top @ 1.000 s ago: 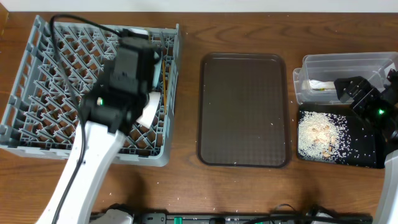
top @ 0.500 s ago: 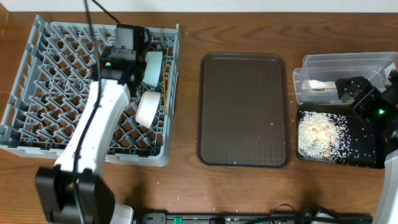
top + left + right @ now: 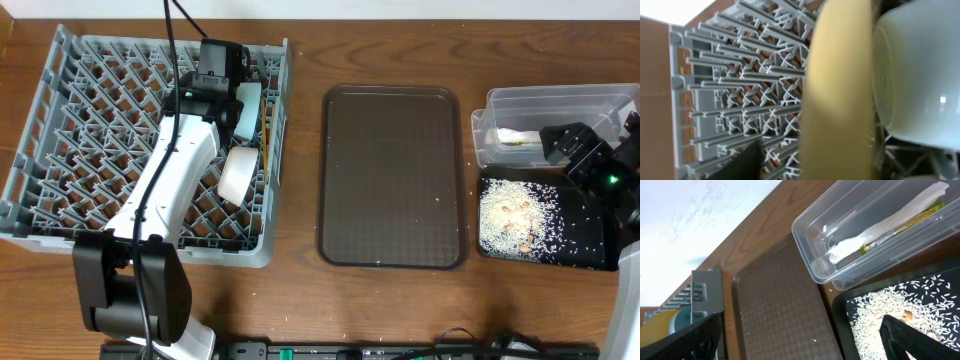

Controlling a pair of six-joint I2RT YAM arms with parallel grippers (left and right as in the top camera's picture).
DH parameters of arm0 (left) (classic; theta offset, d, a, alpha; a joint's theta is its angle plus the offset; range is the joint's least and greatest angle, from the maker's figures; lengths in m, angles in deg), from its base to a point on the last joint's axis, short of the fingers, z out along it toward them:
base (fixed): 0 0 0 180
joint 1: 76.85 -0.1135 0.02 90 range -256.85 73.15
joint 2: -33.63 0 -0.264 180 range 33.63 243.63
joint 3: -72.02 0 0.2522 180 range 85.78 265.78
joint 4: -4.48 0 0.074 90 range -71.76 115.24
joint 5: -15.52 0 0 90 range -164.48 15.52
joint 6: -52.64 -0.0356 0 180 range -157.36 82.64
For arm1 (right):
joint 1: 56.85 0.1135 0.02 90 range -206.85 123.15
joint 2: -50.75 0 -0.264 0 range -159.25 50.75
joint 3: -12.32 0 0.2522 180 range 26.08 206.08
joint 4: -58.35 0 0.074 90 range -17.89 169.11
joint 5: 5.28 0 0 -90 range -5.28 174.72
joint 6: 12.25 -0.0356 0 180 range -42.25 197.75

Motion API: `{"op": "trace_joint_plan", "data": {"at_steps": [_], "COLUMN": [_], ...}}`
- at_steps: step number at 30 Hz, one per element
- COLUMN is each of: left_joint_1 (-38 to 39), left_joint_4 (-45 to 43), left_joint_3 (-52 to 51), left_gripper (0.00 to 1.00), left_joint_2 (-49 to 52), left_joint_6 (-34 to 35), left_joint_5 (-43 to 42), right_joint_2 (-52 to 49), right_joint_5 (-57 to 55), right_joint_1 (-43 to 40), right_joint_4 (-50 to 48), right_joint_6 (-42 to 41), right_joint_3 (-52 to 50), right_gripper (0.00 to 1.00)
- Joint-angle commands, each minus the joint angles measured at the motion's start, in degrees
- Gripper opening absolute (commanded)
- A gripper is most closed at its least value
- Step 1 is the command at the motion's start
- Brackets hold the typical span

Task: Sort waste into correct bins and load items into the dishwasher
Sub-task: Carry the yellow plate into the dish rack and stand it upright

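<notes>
The grey dish rack (image 3: 60,150) stands at the left. My left gripper (image 3: 218,62) hangs over its far right part. In the left wrist view the yellow plate (image 3: 840,100) stands on edge among the pegs, with a pale bowl (image 3: 920,85) beside it. One dark finger (image 3: 747,162) shows apart from the plate; the other is hidden. A pale blue bowl (image 3: 247,105) and a white vessel (image 3: 238,172) sit in the rack. My right gripper (image 3: 572,145) is open and empty above the clear tub (image 3: 600,100), which holds the white napkin (image 3: 880,225) and the green-yellow wrapper (image 3: 912,220). Rice (image 3: 515,215) lies in the black tray (image 3: 590,245).
The dark brown serving tray (image 3: 392,175) lies bare between the rack and the bins, with a few crumbs on it. Stray rice grains dot the wooden table around the black tray. The left arm's cable runs over the rack.
My left arm has come down over the far right part of the rack and stretched out. The pale blue bowl and white vessel are uncovered. The right arm has not moved.
</notes>
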State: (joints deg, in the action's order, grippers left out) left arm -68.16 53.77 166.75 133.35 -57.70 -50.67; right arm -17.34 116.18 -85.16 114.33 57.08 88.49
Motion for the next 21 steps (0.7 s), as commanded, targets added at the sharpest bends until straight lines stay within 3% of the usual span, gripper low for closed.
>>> {"op": "trace_joint_plan", "data": {"at_steps": [1,10,13,17,21], "left_joint_1": [0.31,4.35,4.79,4.57,4.59], "left_joint_4": [0.59,2.27,4.7,6.84,7.98], "left_joint_3": [-0.31,-0.2,-0.17,-0.17,-0.17], "left_gripper": [0.82,0.87,0.89,0.91,0.92], "left_joint_2": [-0.26,-10.58,-15.72,-21.99,-26.01], "left_joint_6": [0.79,10.29,15.78,28.13,29.24], "left_joint_5": [-0.44,-2.93,-9.53,-21.88,-29.62], "right_joint_2": [0.26,0.26,0.26,0.28,0.26], "right_joint_5": [0.04,0.07,-0.04,-3.21,-6.14], "right_joint_1": [-0.22,-0.2,0.85,6.47,16.72], "right_joint_4": [0.04,0.04,0.04,1.38,1.51], "right_joint_6": [-0.74,-0.76,1.31,5.14,7.96], "right_joint_3": [0.48,0.48,0.48,0.48,0.48], "right_gripper": [0.99,0.99,0.99,0.99,0.99]}}
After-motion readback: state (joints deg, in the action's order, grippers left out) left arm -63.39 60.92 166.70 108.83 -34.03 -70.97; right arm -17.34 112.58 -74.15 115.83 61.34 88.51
